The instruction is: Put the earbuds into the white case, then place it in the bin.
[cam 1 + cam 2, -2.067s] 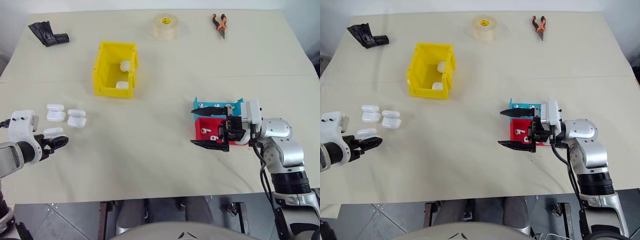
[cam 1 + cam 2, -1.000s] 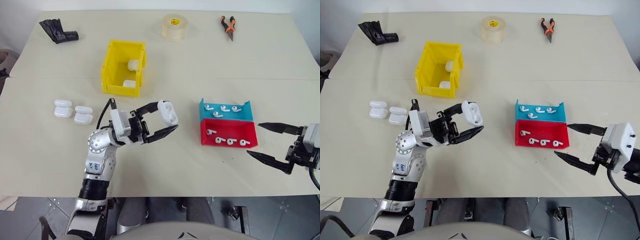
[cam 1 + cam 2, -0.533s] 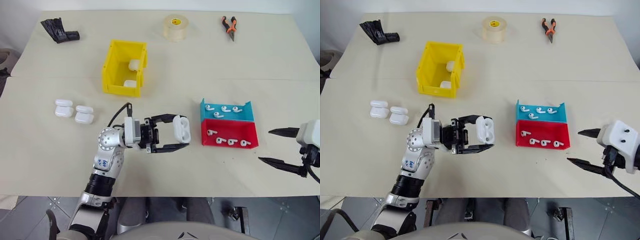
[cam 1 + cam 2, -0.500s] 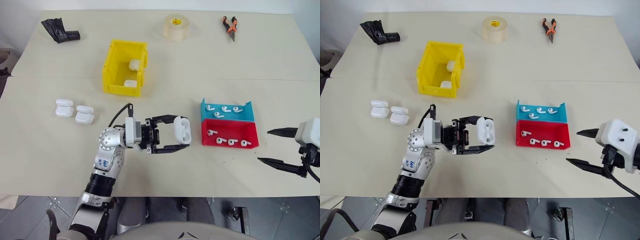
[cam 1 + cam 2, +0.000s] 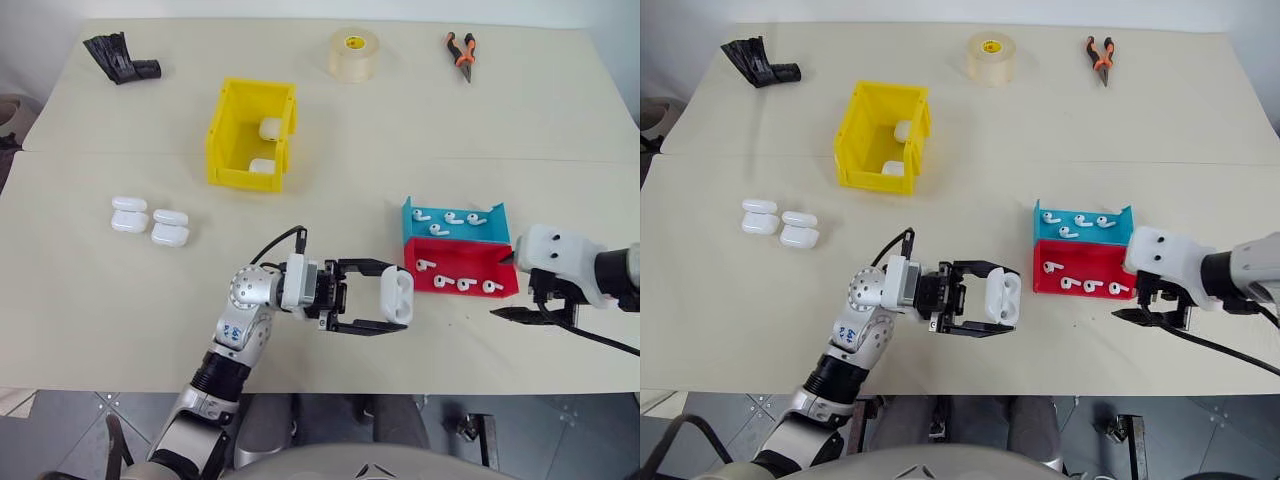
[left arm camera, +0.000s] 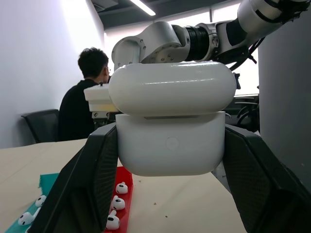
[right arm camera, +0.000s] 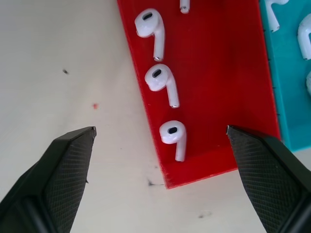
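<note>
White case (image 5: 397, 297): we grip it in our left tool (image 5: 385, 297), above the bench.
Earbuds (image 7: 173, 137): in the red tray (image 7: 214, 73), between our right tool's (image 7: 160, 141) spread fingers, stems lengthwise.

five white cases (image 5: 396, 297), eight earbuds (image 5: 458, 283)

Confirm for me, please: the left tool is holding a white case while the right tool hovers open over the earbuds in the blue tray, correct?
Not quite. The right tool hovers open over the earbuds in the red tray, not the blue tray beside it; the right wrist view shows this. The rest stands: the left tool holds a white case.
</note>
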You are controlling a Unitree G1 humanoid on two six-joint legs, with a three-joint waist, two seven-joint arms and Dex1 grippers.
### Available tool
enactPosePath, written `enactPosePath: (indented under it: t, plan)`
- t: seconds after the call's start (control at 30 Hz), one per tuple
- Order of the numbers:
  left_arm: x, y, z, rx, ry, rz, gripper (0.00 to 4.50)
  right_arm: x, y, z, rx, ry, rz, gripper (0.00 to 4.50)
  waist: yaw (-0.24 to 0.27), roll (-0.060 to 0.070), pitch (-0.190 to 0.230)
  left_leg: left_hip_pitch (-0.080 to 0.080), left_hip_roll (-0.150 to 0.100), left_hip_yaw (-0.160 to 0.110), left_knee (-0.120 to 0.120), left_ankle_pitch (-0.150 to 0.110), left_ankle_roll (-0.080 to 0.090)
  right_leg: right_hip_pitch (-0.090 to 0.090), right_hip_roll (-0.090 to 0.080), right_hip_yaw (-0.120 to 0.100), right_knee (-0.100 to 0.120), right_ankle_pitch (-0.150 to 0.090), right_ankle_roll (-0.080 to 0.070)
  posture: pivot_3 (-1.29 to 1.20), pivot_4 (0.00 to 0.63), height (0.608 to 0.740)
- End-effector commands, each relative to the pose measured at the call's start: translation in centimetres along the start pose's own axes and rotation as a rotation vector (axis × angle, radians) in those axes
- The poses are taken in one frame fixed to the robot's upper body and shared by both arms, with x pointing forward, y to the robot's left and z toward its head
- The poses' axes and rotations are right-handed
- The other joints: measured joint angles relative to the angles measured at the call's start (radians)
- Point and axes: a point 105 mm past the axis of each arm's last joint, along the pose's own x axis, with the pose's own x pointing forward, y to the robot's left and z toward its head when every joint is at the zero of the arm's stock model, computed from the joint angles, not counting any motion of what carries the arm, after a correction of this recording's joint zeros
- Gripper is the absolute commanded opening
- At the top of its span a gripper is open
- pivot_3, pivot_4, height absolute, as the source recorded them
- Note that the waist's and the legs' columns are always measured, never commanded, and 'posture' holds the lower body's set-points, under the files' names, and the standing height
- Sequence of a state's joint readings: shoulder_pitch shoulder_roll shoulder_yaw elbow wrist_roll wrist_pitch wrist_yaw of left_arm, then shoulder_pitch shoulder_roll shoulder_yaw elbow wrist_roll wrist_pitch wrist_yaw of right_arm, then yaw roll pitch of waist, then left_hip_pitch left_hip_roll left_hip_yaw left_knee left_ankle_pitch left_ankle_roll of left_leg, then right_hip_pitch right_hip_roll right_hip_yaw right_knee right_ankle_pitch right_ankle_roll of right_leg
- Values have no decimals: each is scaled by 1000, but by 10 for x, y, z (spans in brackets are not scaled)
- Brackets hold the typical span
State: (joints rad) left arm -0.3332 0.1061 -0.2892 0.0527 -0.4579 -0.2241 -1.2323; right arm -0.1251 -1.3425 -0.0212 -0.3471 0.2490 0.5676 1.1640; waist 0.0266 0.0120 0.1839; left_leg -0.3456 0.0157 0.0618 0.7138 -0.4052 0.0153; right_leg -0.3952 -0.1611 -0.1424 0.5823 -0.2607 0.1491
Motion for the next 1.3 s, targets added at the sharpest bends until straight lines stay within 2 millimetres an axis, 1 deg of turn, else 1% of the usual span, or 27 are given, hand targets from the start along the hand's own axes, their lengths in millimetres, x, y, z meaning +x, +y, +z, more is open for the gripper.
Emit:
enactPosePath:
  t: [0.03, 0.1, 0.13, 0.2, 0.3, 0.4, 0.57, 0.9, 0.97, 1.07, 1.3]
  plan:
    - [5, 1, 6, 34, -13, -3, 2800, 1, -7, 0, -47, 14, -18, 4500, -1, 0, 0, -1, 0, 0, 1, 0, 0, 0, 0, 0, 0, 0, 0, 0, 150, 740]
    - [5, 1, 6, 33, -12, -2, 2800, 4, -10, 2, -61, 6, -19, 4500, -1, 0, 0, -2, 0, -1, 1, 0, 0, 0, 0, -1, 0, 0, 0, 0, 150, 740]
    - [5, 0, 6, 33, -12, -1, 2796, 6, -10, 3, -71, 3, -14, 4311, -1, 1, 0, -3, 0, -2, 2, 0, 0, -1, 0, -2, 0, 0, 0, 0, 150, 740]
    - [4, 0, 7, 30, -12, 5, 2796, 9, -9, 2, -89, 4, -2, 3907, -1, 1, 0, -5, 0, -3, 3, 0, 0, -2, 0, -3, 0, 0, 0, 0, 150, 740]
    - [4, 1, 7, 27, -11, 13, 2796, 13, -8, -1, -110, 11, 23, 2937, 0, 1, 0, -6, 0, -4, 3, 0, 0, -2, -1, -4, 0, 0, 0, 0, 150, 740]
    - [3, 1, 7, 24, -10, 15, 2796, 16, -7, -5, -128, 28, 36, 2937, -1, 1, 0, -7, 0, -5, 4, 0, 0, -2, -1, -5, 0, 0, 0, 0, 150, 740]
    - [3, 2, 8, 20, -10, 18, 2796, 19, -12, -10, -154, 43, 30, 2937, -2, 1, 0, -7, 0, -5, 3, 0, 0, -2, -1, -5, 0, 0, 0, 0, 150, 740]
    - [3, 3, 8, 20, -5, 20, 2796, 24, -18, -13, -188, 42, 32, 2937, -1, 1, 0, -7, 0, -5, 4, 0, 0, -2, -1, -6, 0, 0, 0, 0, 150, 740]
    - [2, 3, 8, 21, -2, 20, 2796, 25, -17, -13, -196, 42, 38, 2576, -1, 1, 0, -7, 0, -5, 4, 0, 0, -2, -1, -6, 0, 0, 0, 0, 150, 740]
    - [2, 3, 8, 22, 1, 22, 2796, 24, -16, -15, -204, 50, 55, 1791, -3, 1, 0, -7, 0, -5, 4, 0, 0, -2, -1, -6, 0, 0, 0, 0, 150, 740]
    - [2, 4, 8, 20, -2, 23, 2796, 23, -13, -12, -243, 53, 82, 1791, -2, 1, 0, -7, 0, -5, 4, 0, 0, -2, -1, -6, 1, 0, 0, 0, 150, 740]
